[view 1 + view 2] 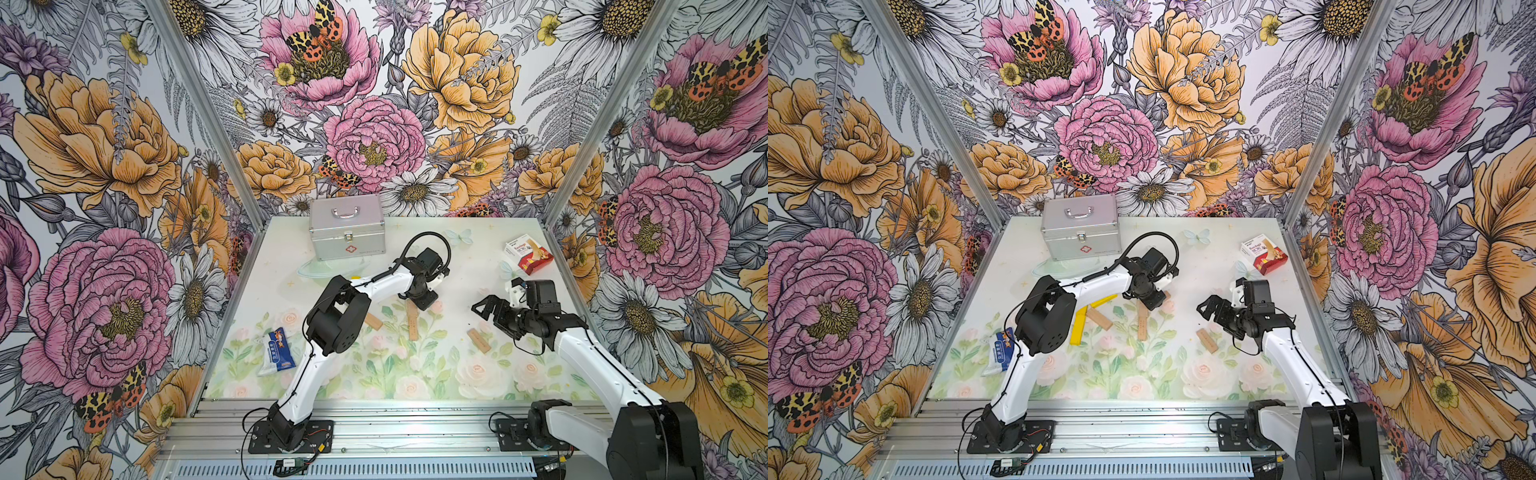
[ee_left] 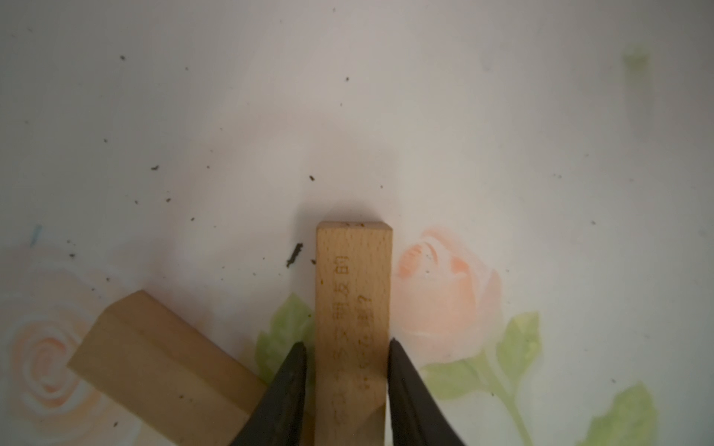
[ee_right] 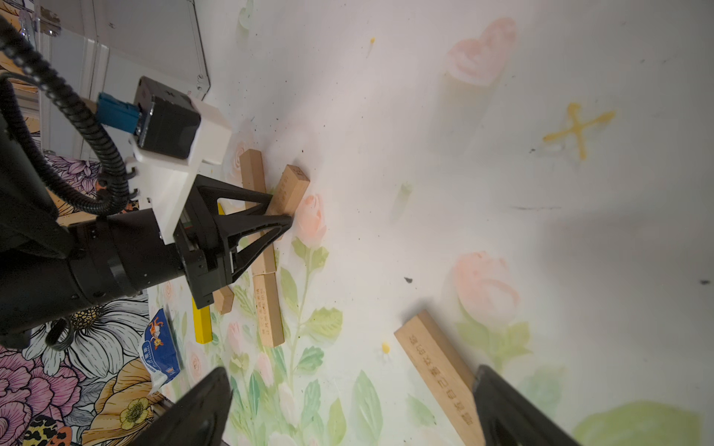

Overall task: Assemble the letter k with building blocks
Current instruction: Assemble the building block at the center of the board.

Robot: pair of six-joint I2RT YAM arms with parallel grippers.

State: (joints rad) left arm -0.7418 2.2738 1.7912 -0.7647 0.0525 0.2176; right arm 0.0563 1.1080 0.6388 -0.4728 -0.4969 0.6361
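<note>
**Building blocks (image 1: 1207, 340) counted: five of wood, three of yellow; left gripper (image 2: 347, 345) at the pale letter k (image 1: 1142, 322)**

On the tabletop (image 1: 457, 257) I count five pale wood bars and three yellow pieces. Left of the middle lies the yellow stem (image 1: 1079, 329) — the left arm (image 1: 316, 324) covers its far end, but its length shows it is two bars. A short yellow arm (image 1: 1105, 300) and one slanted wood bar (image 1: 1099, 319) lie beside it. Near the middle, two wood bars end to end form the wood stem (image 1: 412, 328), and a slanted block (image 2: 351, 278) meets its far half. The lone block (image 1: 479, 340) lies apart, toward the right edge. There is also one silver case (image 1: 347, 226) at the far edge, one carton (image 1: 528, 254) near the far right corner and one sachet (image 1: 276, 351) by the left edge.

The left arm reaches from the near edge over the yellow stem, elbow raised, wrist turned down. Its fingers (image 2: 288, 386) stand on both sides of the slanted block. A thin gap shows at one finger, so the jaws are a little apart, not clamped. The right arm (image 1: 582, 353) comes from the near right corner, and the right gripper (image 3: 352, 368) hangs over the lone block with its jaws wide apart.
</note>
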